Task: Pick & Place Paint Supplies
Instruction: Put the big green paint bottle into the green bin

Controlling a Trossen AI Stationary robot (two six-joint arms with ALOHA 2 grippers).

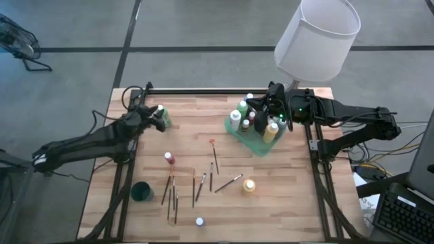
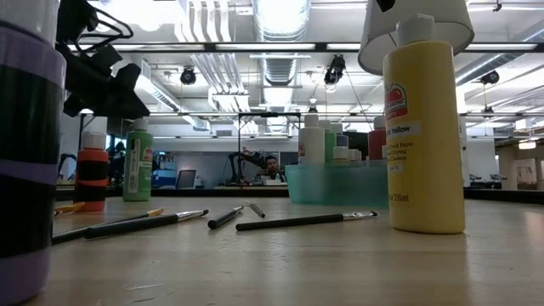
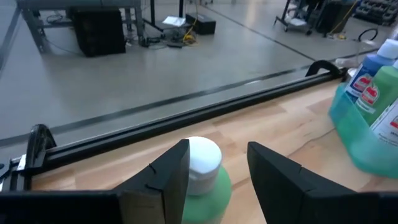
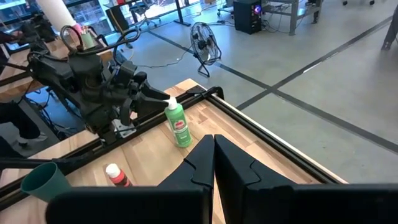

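A green paint bottle with a white cap stands upright on the table's far left part. My left gripper is open at cap height, one finger on each side of the cap, which sits closer to one finger; I cannot tell whether they touch. My right gripper is shut and empty, hovering above the green tray at the far right, which holds several bottles. A red bottle, a yellow bottle and several brushes sit mid-table.
A dark green cup stands near the left front, with a small white-capped bottle at the near edge. A white lampshade hangs over the far right corner. Black rails frame the table. In the low view the yellow bottle looms close.
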